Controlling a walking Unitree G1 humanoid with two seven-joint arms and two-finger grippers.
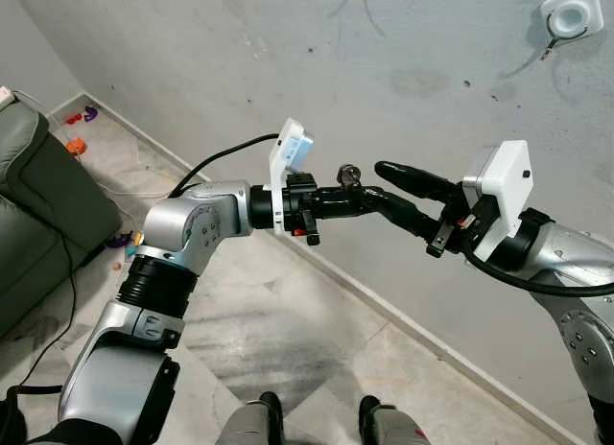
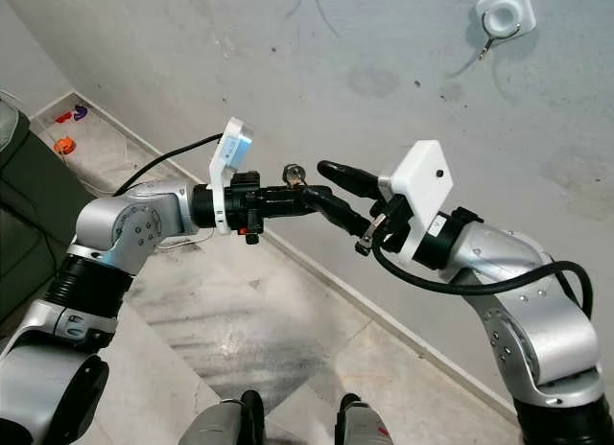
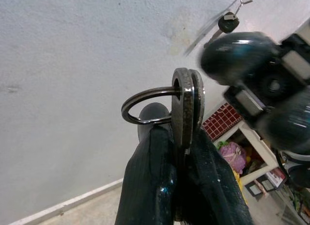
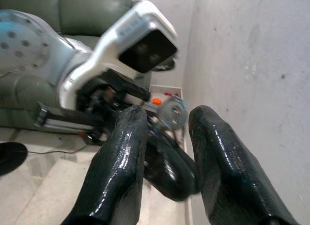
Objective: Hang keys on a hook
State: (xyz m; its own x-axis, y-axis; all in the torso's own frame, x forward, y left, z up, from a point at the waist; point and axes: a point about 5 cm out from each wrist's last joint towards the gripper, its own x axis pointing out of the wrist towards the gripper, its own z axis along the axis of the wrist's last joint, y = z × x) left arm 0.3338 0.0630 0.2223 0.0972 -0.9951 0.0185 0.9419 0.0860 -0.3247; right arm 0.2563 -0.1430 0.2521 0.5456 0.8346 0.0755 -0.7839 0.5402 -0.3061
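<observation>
The left gripper is pinched tight on the keys, whose flat heads and ring stick out past its fingertips. The right gripper stands spread, its fingers either side of the left gripper's tips, one above and one below. Both are held up in front of a grey wall. The hook sits on the wall, at one o'clock from the keys and well apart. At eight o'clock, a green sofa stands on the tiled floor.
</observation>
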